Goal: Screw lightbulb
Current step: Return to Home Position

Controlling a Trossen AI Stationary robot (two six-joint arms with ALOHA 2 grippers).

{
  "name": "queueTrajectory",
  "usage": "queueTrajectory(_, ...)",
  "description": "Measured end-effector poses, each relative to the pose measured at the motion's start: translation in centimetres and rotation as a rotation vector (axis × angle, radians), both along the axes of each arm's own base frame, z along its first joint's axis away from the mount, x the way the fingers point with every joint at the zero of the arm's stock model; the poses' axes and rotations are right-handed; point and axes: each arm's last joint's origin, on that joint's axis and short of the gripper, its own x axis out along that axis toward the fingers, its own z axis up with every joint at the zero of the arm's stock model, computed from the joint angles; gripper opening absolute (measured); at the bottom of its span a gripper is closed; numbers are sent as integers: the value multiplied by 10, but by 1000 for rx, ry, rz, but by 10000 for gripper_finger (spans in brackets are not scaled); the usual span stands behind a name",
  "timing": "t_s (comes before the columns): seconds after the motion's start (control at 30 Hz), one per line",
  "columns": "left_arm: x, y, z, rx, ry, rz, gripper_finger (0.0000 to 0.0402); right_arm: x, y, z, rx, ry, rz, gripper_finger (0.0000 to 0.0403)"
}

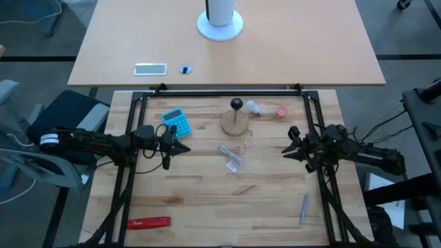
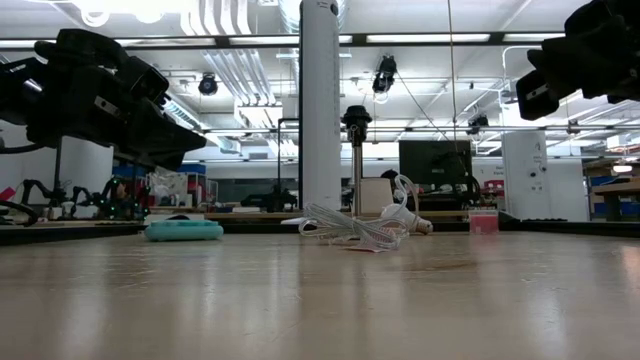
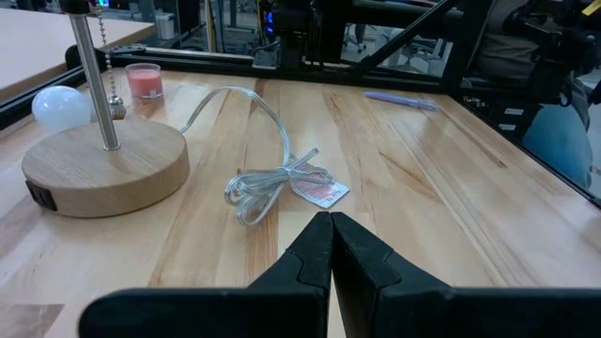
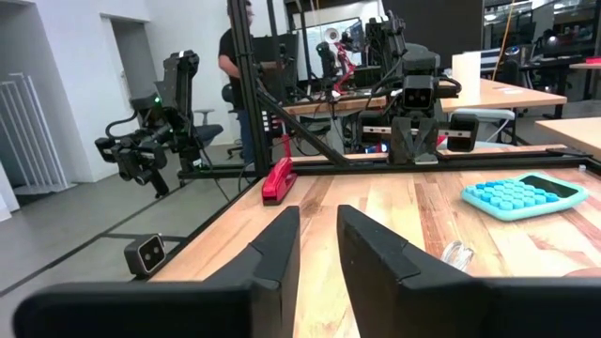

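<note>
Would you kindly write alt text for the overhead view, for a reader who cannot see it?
A small white lightbulb lies on the wooden table beside a lamp with a round wooden base. Two dark robot arms flank it, left claw and right claw pointing inward, holding nothing.

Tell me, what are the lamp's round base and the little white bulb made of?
The round base looks like pale wood, matte, with faint grain showing. The lightbulb beside it has a frosted white globe, glass or plastic; I cannot tell which.
</note>
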Motion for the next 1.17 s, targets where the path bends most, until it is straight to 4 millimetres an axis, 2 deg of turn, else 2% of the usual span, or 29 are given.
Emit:
queueTrajectory(0.2, 0, 0, 0, 0, 0, 0, 0, 0, 0, 0, 0, 0, 0, 71)
queueTrajectory(0.7, 0, 0, 0, 0, 0, 0, 0, 0, 0, 0, 0, 0, 0, 44)
queueTrajectory(1.17, 0, 0, 0, 0, 0, 0, 0, 0, 0, 0, 0, 0, 0, 66)
